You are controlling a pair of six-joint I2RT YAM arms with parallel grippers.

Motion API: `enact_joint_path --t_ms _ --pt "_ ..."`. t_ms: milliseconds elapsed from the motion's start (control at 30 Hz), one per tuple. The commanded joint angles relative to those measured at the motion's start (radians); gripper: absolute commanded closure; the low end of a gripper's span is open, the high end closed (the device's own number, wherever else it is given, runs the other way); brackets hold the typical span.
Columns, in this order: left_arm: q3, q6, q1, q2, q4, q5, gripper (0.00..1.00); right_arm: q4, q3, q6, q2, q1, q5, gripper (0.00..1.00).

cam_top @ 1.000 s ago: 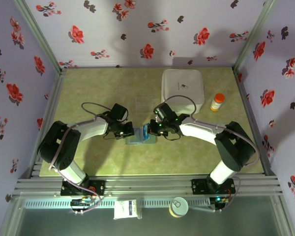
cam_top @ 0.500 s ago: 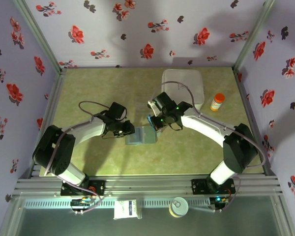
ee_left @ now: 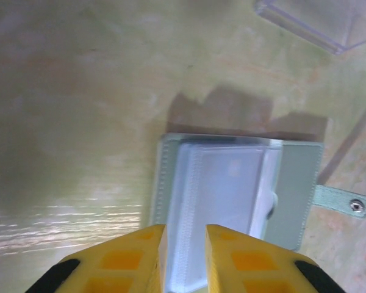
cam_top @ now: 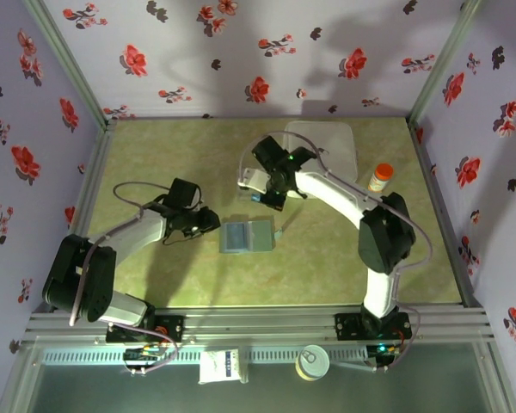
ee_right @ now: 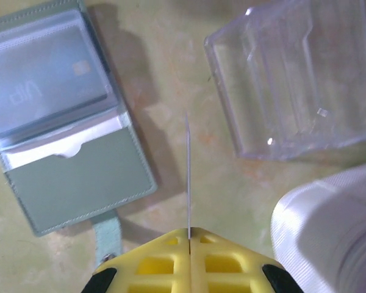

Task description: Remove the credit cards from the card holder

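Partway done. Wallet lying open and flat at the middle of the worktop. Right tool shut on one thin card, seen edge-on, clear of the wallet and toward the worktop's far edge from it, near the clear box. Left tool open by a narrow gap, holding nothing, at the wallet's side toward the worktop's left edge. Second card, chip showing, lodged in the wallet's see-through sleeve; any more behind it impossible to tell. Left to do, most likely: setting down the held card, then drawing out the rest.
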Motion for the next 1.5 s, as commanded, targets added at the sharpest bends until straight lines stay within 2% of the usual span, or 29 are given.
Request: enact_joint_path --t_ms 0,333,500,933,1467 --pt "-0.020 0.025 0.039 -0.020 0.019 0.045 0.77 -0.147 0.157 -0.126 0.089 -0.033 -0.062 1.00" --pt "0.013 0.068 0.114 0.002 -0.009 0.109 0.77 -0.377 0.634 -0.183 0.372 -0.078 -0.177 1.00" --pt "0.032 0.100 0.144 0.019 -0.034 0.118 0.77 -0.393 0.749 -0.204 0.449 -0.098 -0.188 1.00" --pt "0.015 0.093 0.167 0.057 -0.002 0.117 0.77 -0.371 0.798 -0.253 0.551 -0.121 -0.235 1.00" --pt "-0.038 0.065 0.169 0.004 0.010 0.098 0.76 -0.502 0.800 -0.318 0.603 -0.122 -0.308 1.00"
